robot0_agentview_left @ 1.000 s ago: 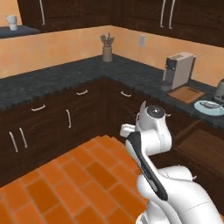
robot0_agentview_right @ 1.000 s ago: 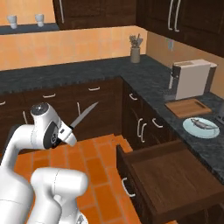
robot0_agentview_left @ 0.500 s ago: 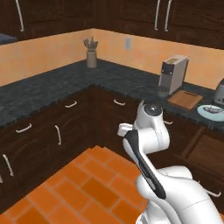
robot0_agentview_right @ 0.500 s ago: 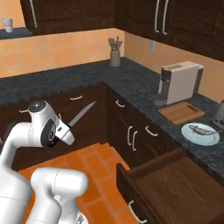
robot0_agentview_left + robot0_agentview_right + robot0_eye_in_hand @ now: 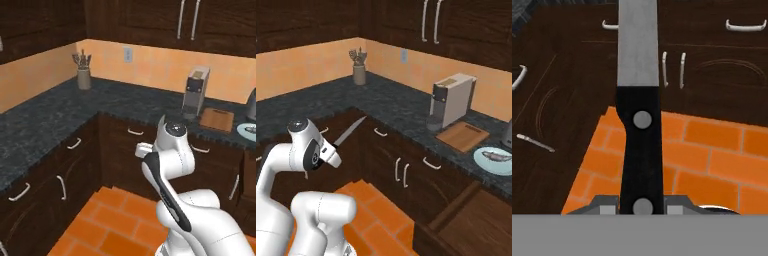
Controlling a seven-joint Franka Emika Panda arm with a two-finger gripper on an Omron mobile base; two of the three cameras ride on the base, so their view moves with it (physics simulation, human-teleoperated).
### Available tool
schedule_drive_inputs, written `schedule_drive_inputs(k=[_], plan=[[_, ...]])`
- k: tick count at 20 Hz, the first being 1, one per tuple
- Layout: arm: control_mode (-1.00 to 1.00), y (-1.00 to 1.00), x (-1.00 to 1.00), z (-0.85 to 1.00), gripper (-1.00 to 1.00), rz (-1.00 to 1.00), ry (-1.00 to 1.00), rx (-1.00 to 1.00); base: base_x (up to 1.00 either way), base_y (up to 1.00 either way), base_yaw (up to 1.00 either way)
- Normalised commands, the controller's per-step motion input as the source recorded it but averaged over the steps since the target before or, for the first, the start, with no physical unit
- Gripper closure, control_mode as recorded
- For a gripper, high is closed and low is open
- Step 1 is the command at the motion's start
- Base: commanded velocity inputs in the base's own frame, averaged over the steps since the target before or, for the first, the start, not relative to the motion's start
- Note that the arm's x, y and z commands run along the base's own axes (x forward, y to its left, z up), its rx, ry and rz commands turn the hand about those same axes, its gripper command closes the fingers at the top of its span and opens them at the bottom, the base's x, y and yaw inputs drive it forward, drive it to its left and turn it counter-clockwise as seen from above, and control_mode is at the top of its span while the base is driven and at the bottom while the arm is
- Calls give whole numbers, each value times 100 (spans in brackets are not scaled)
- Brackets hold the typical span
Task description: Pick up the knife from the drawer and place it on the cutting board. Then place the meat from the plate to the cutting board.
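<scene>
One knife (image 5: 350, 132); one plate (image 5: 494, 161); one cutting board (image 5: 462, 136)

No readable text, label, brand or number appears on anything here.

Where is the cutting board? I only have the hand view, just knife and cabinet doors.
Observer: The cutting board lies on the counter, right of the coffee machine.
Operator: Is the meat off the plate yet?
Observer: No, the meat lies on the plate, just past the board.
Operator: Is the drawer shut?
Observer: No, the drawer stands pulled out below the plate.
Operator: How does the knife point?
Observer: The end effector holds the knife blade up, toward the corner cabinets.
</scene>
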Motion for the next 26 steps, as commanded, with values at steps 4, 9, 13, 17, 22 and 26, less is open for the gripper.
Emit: schedule_drive_inputs(k=[4, 9, 13, 17, 22, 26], plan=[[100, 0, 0, 0, 100, 0, 0, 0, 72, 52, -64], [100, 0, 0, 0, 100, 0, 0, 0, 34, 42, -79], [100, 0, 0, 0, 100, 0, 0, 0, 66, 11, -59], [100, 0, 0, 0, 100, 0, 0, 0, 78, -40, -26], [100, 0, 0, 0, 100, 0, 0, 0, 75, -42, -15], [100, 0, 0, 0, 100, 0, 0, 0, 65, -4, 0]])
